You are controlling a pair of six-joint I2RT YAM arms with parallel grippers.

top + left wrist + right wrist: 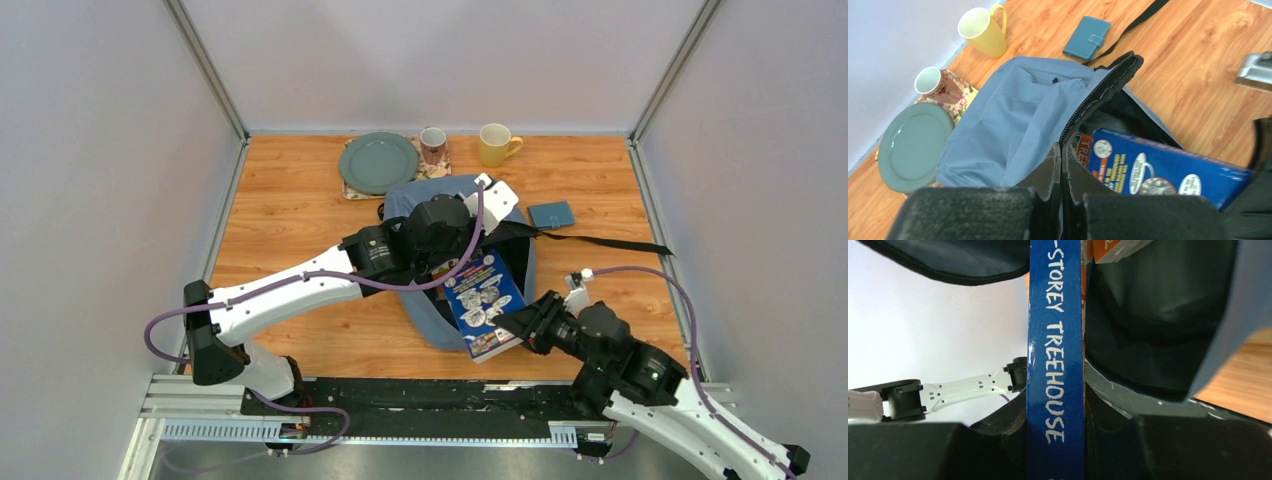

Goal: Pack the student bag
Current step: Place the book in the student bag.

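A robotics lab test cell — pale panels in metal framing box in a wood-grain table, an aluminium rail along its near edge.

Left arm & right arm alike: white link shells w/ black joint housings. Purple cable loops along each; small green LED on right. Left gripper fingers black, rough-textured.

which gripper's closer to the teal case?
Left. Left gripper pinches the student bag, close to the teal case; right gripper grips the blue book at the bag's near end.
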